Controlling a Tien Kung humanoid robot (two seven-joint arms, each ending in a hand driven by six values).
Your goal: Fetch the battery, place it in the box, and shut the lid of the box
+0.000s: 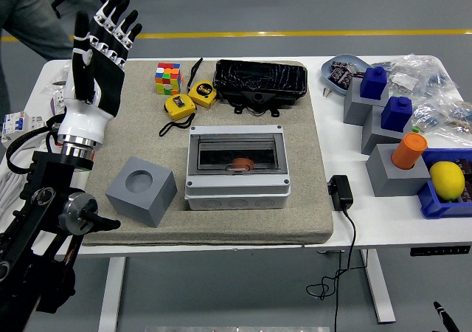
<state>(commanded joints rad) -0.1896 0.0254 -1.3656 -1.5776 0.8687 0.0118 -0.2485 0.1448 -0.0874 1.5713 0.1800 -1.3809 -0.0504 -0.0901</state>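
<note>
Left hand (pixel 99 55) is raised upright over the mat's left edge, fingers spread, nothing held, well apart from the box (pixel 236 167). Battery (pixel 240 163) is seen inside the box through the smoked lid (pixel 236 153), which lies flat over it, so placing and closing are judged done. Grey holder block (pixel 141 190) stands empty beside the box, likely the battery's source. Right hand is barely seen, a fingertip at the bottom right corner.
</note>
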